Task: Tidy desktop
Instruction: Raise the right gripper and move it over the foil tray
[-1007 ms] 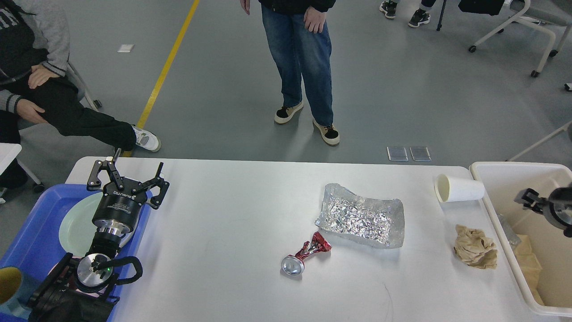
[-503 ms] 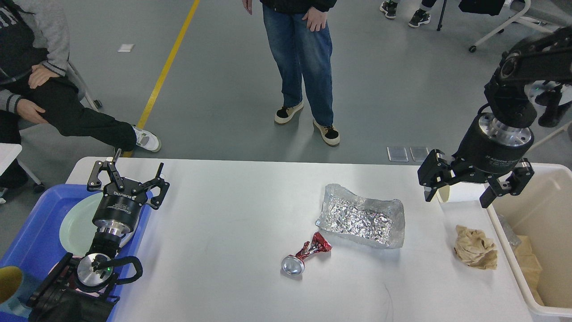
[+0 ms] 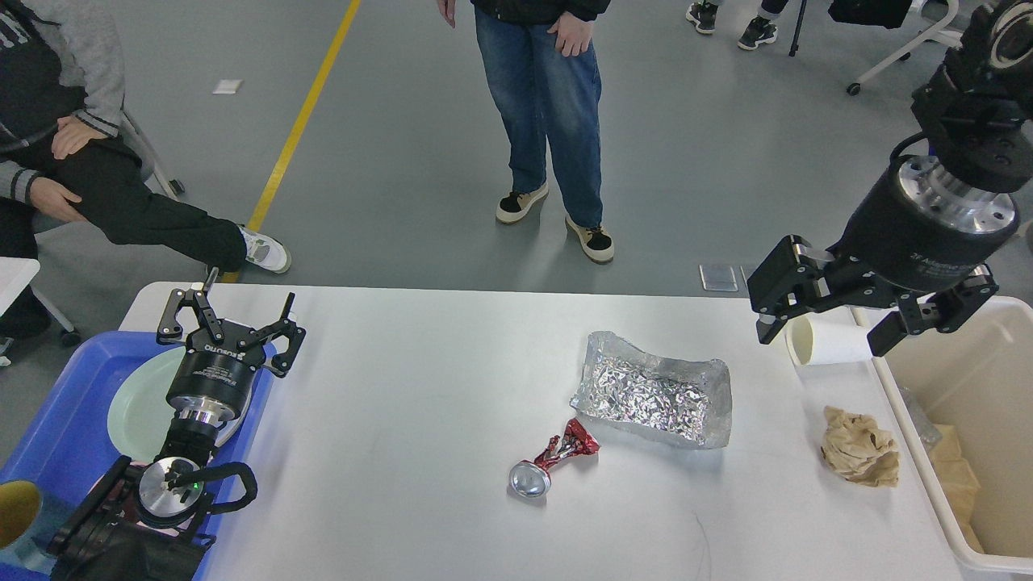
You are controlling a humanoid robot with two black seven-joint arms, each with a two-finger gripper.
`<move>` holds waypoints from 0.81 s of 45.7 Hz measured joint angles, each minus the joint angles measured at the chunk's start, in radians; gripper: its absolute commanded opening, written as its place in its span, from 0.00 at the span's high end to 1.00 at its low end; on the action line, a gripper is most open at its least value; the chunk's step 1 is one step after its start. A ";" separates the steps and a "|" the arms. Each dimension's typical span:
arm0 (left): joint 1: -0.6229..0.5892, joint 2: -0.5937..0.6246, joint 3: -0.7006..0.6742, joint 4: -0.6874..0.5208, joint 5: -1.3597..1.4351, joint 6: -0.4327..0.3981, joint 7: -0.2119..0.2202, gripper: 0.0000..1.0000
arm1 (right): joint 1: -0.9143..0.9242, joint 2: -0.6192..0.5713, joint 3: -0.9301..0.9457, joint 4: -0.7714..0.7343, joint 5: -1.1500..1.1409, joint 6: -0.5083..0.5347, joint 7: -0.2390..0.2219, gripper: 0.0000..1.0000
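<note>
At the right end of the desktop (image 3: 420,420): right gripper (image 3: 819,327) now raised compared with half a second ago, hanging above the tipped paper cup (image 3: 831,343). Fingers spread wide, nothing held; cup visible between them, not touched as far as can be told. A second ago barely in view, low over the cream bin (image 3: 968,420); since then swung in over the table edge.

Left gripper (image 3: 230,323): unchanged across all three frames, parked over the pale plate (image 3: 137,403) in the blue tray (image 3: 64,420), fingers wide apart, empty.

Litter positions unchanged: foil sheet (image 3: 654,391) mid-table, crushed red can (image 3: 553,460) just in front of it, crumpled brown paper (image 3: 859,448) near the bin, cup beside the bin's rim. Nothing lifted from the table in this interval.

Judgement: arm repositioning only, no tidying progress yet. Cup the likely next target, given the alignment. Lying on its side, light, liable to roll or crush under a hard pinch. Four pieces remaining.
</note>
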 measured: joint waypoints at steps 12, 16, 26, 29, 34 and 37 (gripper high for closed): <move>0.000 -0.001 0.000 0.000 0.000 0.000 0.001 0.04 | -0.090 0.001 0.019 -0.052 0.000 -0.060 0.002 0.00; 0.000 -0.001 0.000 0.000 0.000 0.000 0.001 0.04 | -0.173 0.001 0.019 -0.097 0.001 -0.129 0.003 0.00; 0.000 -0.001 0.000 0.000 0.000 0.000 0.001 0.04 | -0.453 0.003 0.033 -0.266 -0.003 -0.238 0.003 0.00; 0.000 -0.001 0.000 0.000 0.000 0.000 0.001 0.04 | -0.535 0.007 0.055 -0.321 -0.005 -0.243 0.003 0.00; 0.000 -0.001 0.000 0.000 0.000 0.000 0.001 0.04 | -0.689 0.013 0.102 -0.435 -0.006 -0.248 0.003 0.00; 0.000 -0.001 0.000 0.000 0.000 0.000 0.001 0.04 | -0.786 0.031 0.129 -0.516 -0.006 -0.253 0.003 0.00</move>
